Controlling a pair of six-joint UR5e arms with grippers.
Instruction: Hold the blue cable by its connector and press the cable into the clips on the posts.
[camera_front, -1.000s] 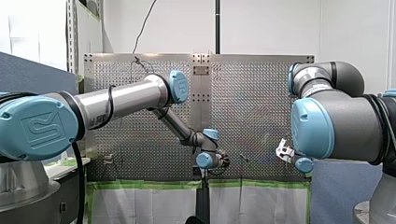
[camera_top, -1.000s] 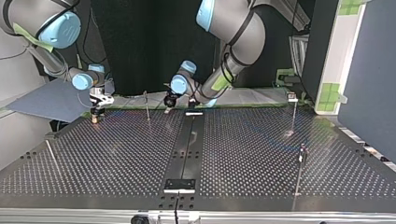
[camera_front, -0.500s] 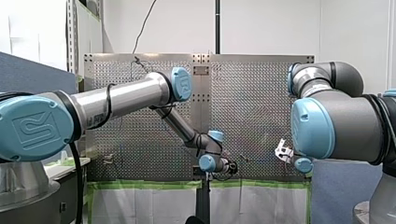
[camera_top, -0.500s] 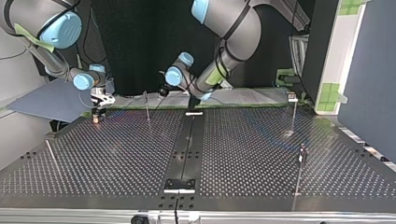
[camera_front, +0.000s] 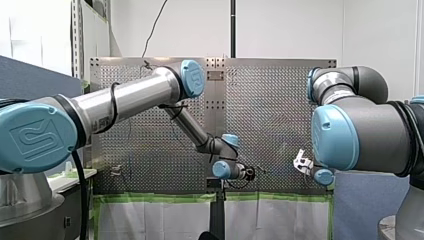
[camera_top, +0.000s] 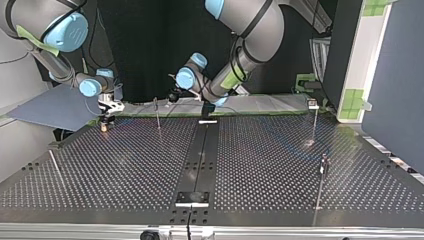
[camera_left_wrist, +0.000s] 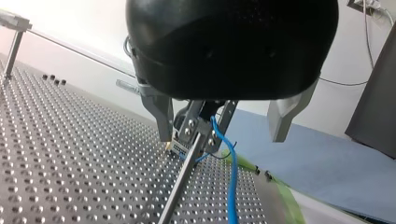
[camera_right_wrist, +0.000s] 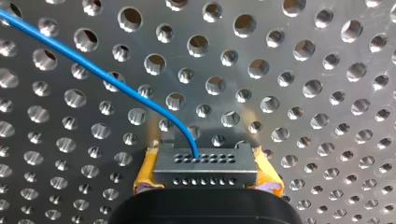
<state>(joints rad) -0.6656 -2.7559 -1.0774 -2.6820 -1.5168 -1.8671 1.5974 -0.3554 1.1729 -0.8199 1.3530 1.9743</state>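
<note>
In the right wrist view my right gripper (camera_right_wrist: 205, 184) is shut with its yellow pads on the grey connector (camera_right_wrist: 205, 165). The blue cable (camera_right_wrist: 98, 74) leaves the connector and curves away over the perforated table. In the left wrist view my left gripper (camera_left_wrist: 223, 139) is open. Its metal fingers (camera_left_wrist: 163, 116) stand either side of a thin post's clip (camera_left_wrist: 198, 130) without touching it. The blue cable (camera_left_wrist: 232, 172) runs down from that clip. In the top view my left gripper (camera_top: 173, 96) hangs by the post (camera_top: 157, 114), and my right gripper (camera_top: 105, 122) sits low at the left.
Two more thin posts (camera_top: 314, 120) (camera_top: 322, 172) stand at the top view's right. A dark rail (camera_top: 200, 155) runs down the table's middle. A blue-grey sheet (camera_top: 50, 107) lies beyond the table's edge behind my right gripper. In the front view my left gripper (camera_front: 247, 173) is near the middle.
My left arm has swung its gripper toward the top view's left and slightly up, nearer the post. My right arm has stayed where it was.
</note>
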